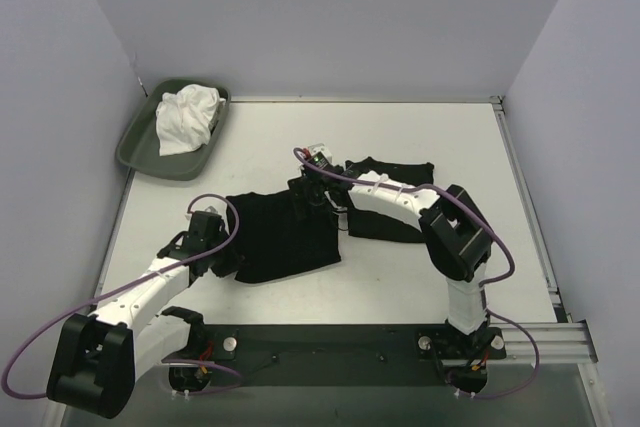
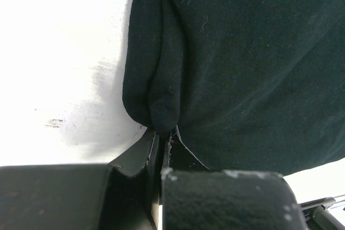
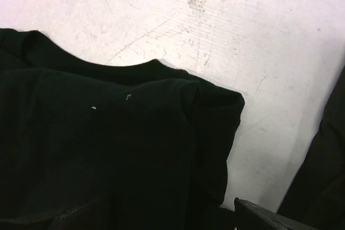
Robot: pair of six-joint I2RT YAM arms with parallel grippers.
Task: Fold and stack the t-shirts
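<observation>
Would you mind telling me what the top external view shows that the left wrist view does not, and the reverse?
Only the top view: the grey-green tray holding white cloth, and a second black shirt under the right arm. Only the left wrist: the left gripper shut on a fold at the shirt's edge. Both: the near black t-shirt on the white table.

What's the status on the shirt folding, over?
Left gripper shut on black shirt edge. Right gripper open above its collar. Second shirt lies under right arm.

A robot lab cell: white table boxed by plain walls.
</observation>
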